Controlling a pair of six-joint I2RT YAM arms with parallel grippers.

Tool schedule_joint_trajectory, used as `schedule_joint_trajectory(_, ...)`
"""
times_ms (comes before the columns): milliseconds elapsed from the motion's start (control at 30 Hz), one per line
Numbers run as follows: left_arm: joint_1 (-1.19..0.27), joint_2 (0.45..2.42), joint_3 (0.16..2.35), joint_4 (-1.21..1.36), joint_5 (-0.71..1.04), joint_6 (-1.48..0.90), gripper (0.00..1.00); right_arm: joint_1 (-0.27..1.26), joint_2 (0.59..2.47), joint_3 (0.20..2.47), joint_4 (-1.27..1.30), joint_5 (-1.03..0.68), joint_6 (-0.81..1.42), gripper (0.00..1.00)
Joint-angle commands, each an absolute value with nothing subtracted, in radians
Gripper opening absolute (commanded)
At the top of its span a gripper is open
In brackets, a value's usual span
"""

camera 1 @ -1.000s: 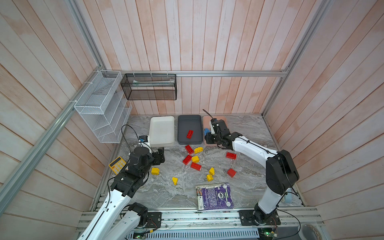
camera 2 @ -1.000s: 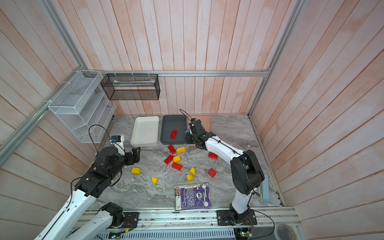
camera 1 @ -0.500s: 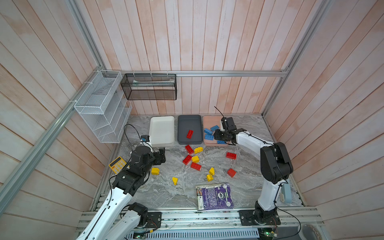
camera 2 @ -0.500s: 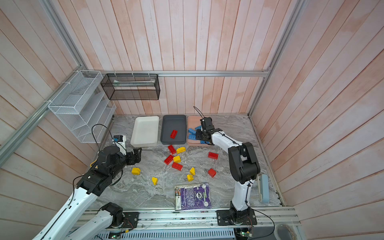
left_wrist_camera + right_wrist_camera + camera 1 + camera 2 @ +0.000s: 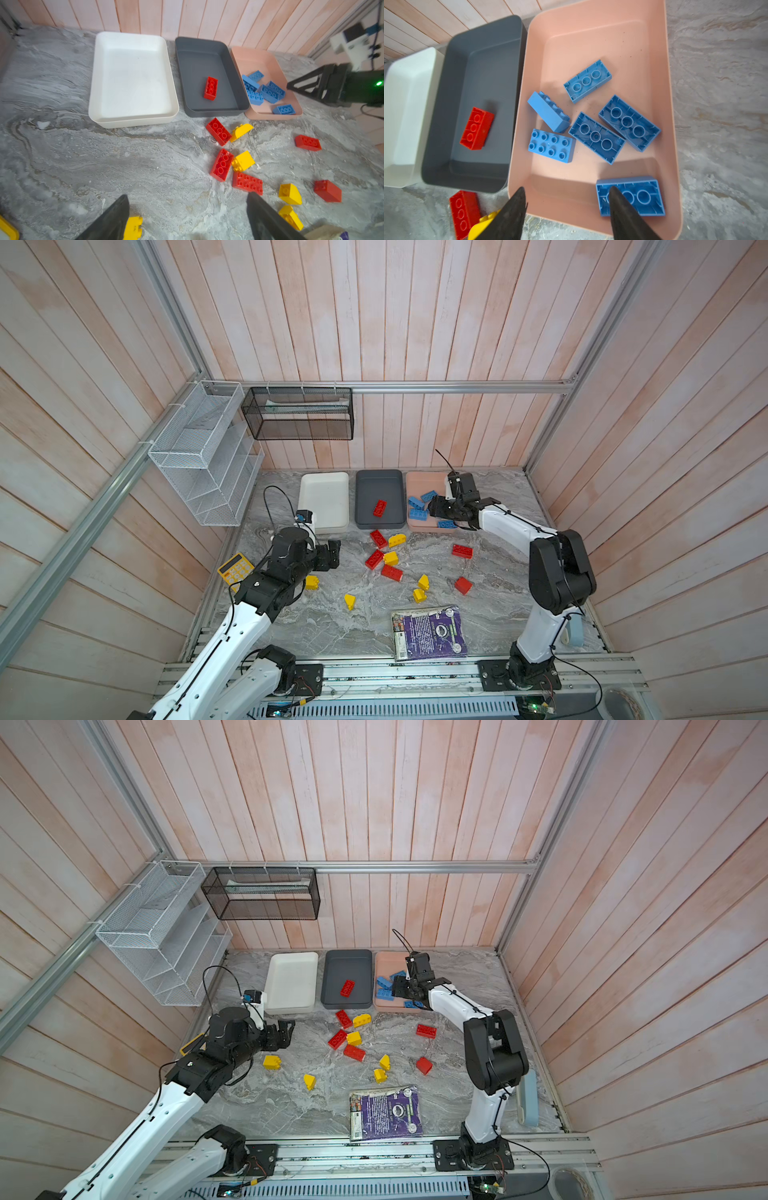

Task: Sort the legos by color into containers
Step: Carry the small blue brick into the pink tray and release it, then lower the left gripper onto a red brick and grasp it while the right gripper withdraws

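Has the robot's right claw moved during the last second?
Yes. The right claw has shifted to the right, away from the grey tray and farther in over the pink tray.

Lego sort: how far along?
Done: six blue plastic bricks lie in the salmon pink tray, none loose in view; one red brick lies in the dark grey tray.
In hand: nothing. The right claw hangs open over the pink tray, the left claw open over the marble table.
Left: five loose red bricks and six yellow bricks; the white tray holds none.
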State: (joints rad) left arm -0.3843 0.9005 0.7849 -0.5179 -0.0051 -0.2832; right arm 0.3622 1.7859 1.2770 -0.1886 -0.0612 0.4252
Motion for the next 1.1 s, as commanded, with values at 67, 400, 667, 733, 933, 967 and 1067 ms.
schedule_joint_trajectory(67, -0.432, 1.031, 0.852, -0.557, 0.125, -0.236, 0.89, 0.383, 1.589, 1.102, -0.060, -0.110, 0.433, 0.66)
schedule_joint_trajectory(400, -0.603, 1.307, 0.985, -0.663, 0.062, -0.206, 0.87, 0.564, 1.306, 0.684, 0.271, -0.078, 0.510, 0.67)
schedule_joint_trajectory(667, -0.638, 1.548, 1.107, -0.730, 0.004, -0.159, 0.67, 0.649, 1.099, 0.445, 0.421, 0.046, 0.545, 0.67)
schedule_joint_trajectory(733, -0.640, 1.596, 1.130, -0.733, -0.001, -0.151, 0.65, 0.650, 1.047, 0.399, 0.447, 0.073, 0.559, 0.67)
schedule_joint_trajectory(933, -0.641, 1.729, 1.214, -0.758, -0.043, -0.121, 0.69, 0.649, 0.948, 0.328, 0.471, 0.130, 0.583, 0.68)
schedule_joint_trajectory(967, -0.641, 1.747, 1.226, -0.760, -0.049, -0.113, 0.69, 0.649, 0.941, 0.321, 0.471, 0.132, 0.587, 0.68)
schedule_joint_trajectory(1067, -0.642, 1.803, 1.256, -0.770, -0.066, -0.100, 0.69, 0.649, 0.936, 0.312, 0.472, 0.137, 0.599, 0.68)
